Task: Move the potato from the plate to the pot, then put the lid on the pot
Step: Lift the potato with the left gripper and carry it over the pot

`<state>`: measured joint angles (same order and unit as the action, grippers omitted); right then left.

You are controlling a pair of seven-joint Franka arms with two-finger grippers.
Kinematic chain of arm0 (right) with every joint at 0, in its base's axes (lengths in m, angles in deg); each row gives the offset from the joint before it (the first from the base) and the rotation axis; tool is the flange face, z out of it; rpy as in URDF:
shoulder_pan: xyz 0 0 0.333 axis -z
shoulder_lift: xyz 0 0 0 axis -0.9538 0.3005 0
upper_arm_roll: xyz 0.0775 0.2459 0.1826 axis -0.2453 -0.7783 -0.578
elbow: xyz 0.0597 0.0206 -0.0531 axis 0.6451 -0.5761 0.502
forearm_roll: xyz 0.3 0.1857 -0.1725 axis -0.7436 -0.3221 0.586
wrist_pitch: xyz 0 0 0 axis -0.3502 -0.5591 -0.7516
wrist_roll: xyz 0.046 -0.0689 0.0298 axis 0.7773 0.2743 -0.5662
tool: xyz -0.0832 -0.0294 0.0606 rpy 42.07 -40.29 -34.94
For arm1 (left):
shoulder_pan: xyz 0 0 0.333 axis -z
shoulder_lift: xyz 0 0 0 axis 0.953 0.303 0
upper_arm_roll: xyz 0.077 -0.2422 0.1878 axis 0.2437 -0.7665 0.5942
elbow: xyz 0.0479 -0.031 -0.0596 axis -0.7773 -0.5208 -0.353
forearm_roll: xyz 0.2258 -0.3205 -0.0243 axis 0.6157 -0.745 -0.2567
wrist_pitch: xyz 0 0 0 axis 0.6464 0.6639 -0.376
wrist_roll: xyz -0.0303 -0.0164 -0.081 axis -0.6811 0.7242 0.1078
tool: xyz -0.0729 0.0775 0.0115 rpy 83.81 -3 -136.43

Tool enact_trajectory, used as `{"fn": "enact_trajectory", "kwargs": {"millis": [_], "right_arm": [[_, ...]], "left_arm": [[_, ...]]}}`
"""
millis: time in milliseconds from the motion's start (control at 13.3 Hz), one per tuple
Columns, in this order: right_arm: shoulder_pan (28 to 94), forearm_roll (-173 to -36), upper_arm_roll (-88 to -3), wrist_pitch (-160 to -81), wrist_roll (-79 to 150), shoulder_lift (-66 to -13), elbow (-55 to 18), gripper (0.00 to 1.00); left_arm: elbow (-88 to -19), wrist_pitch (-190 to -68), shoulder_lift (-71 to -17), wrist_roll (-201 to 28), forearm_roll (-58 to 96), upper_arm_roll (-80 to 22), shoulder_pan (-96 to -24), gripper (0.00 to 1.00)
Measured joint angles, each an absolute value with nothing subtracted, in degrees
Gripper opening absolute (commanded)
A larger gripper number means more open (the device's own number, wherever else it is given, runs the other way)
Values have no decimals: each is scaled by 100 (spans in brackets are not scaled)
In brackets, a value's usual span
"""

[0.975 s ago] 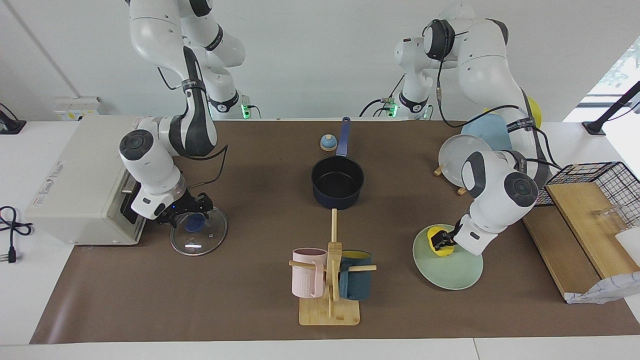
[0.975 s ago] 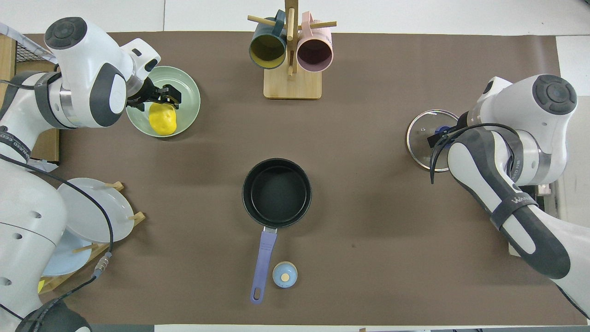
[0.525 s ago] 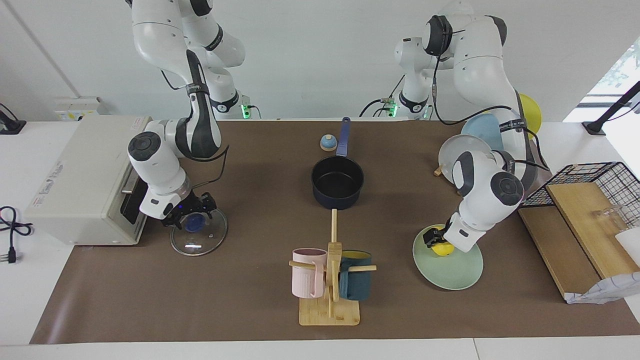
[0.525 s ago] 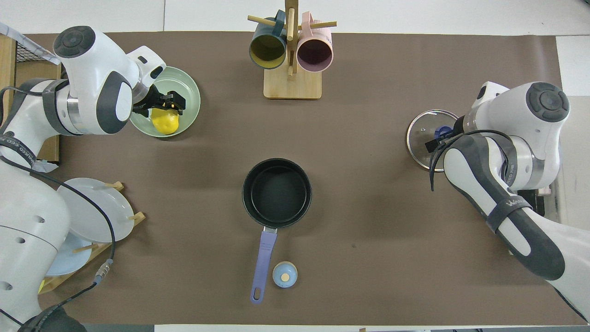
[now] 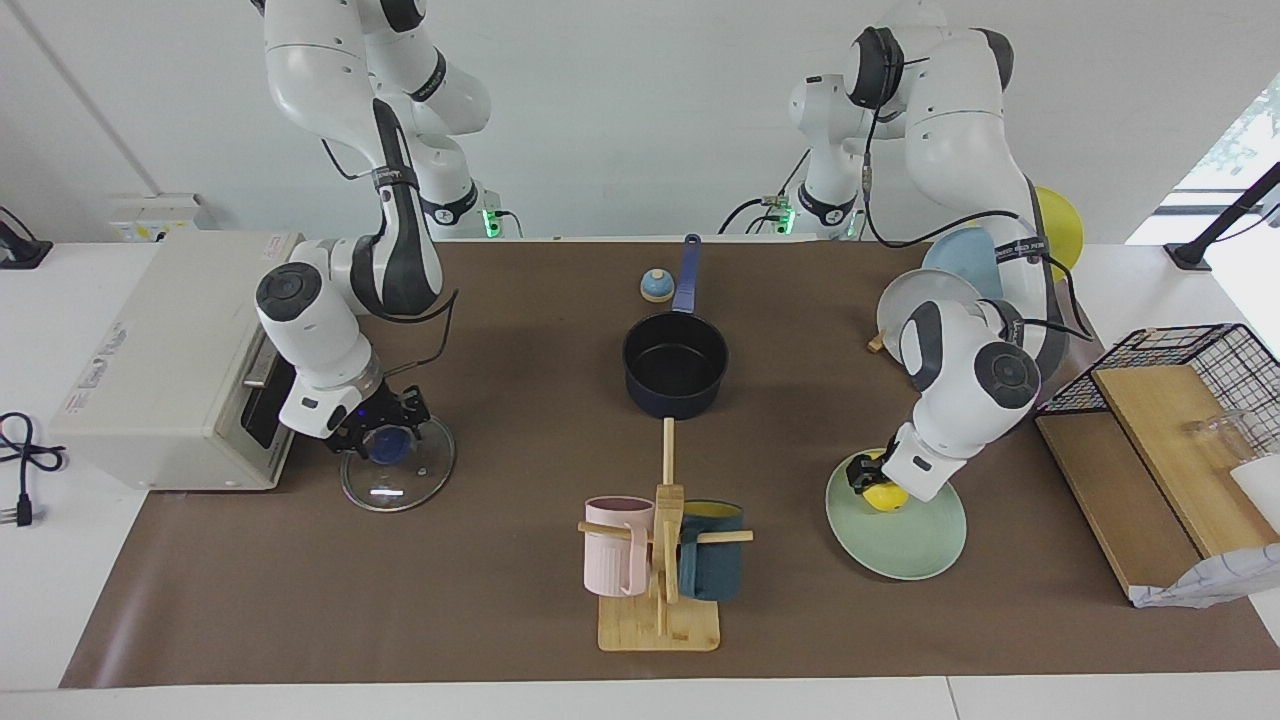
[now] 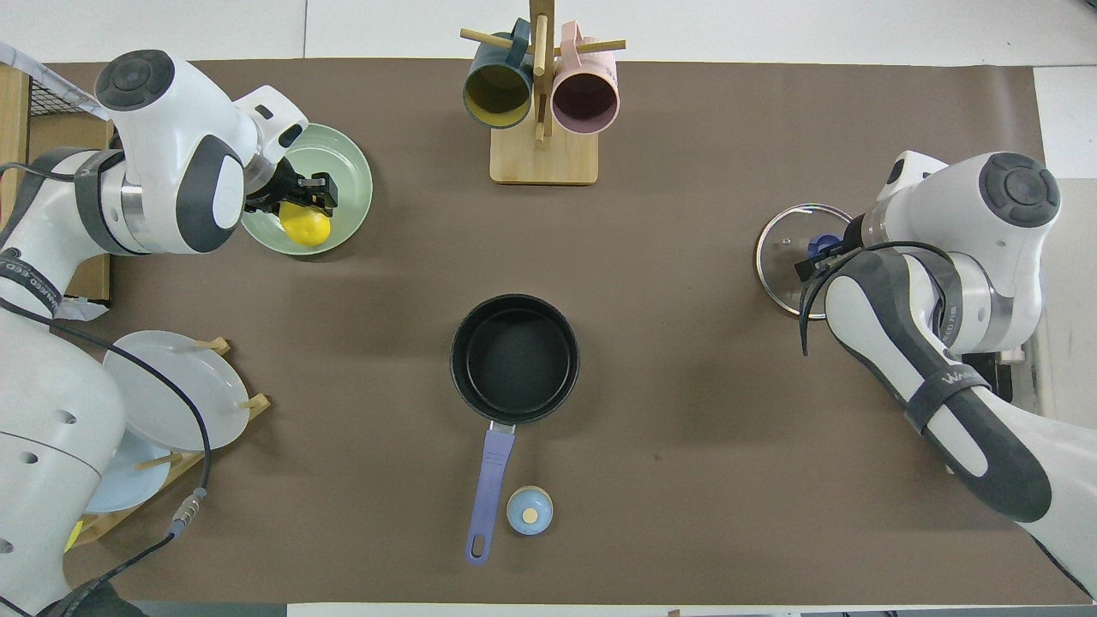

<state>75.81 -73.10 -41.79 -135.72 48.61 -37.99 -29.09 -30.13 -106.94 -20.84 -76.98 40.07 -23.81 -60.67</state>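
Note:
The yellow potato [image 5: 888,496] [image 6: 306,228] lies on the mint-green plate [image 5: 905,545] [image 6: 350,167] toward the left arm's end of the table. My left gripper [image 5: 866,480] [image 6: 307,197] is down on the potato and shut on it. The navy pot [image 5: 675,362] [image 6: 514,358] stands empty mid-table, its handle pointing toward the robots. Toward the right arm's end, the glass lid [image 5: 400,482] [image 6: 778,261] lies flat on the mat. My right gripper [image 5: 386,428] [image 6: 820,251] is down at its blue knob, fingers closing around it.
A wooden mug rack [image 5: 660,600] with a pink and a teal mug stands farther from the robots than the pot. A small blue dome [image 5: 655,285] sits beside the pot handle. A beige appliance [image 5: 160,360] is beside the lid. Upright plates [image 5: 925,315], a wire basket [image 5: 1200,350] and boards [image 5: 1150,480] are near the plate.
The left gripper dropped onto the potato and closed on it. The right gripper settled lower around the lid's knob and began to close. Pot and lid have not moved.

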Motion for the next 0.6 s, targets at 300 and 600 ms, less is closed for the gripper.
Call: {"fn": "enact_trajectory", "kwargs": {"millis": [300,600], "right_arm": [[7583,-7310,-4178,-13533,4861,-3814,-2909,55],[7586,-7310,-4177,-13520,4861,-3815,-2908,32]], "left_arm": [[-2643,-9630,-2931,-8552,3942,-2460,-5872,0],[-2981,-8914,-4028,-9997,3877,-2487,-4871,0]]}}
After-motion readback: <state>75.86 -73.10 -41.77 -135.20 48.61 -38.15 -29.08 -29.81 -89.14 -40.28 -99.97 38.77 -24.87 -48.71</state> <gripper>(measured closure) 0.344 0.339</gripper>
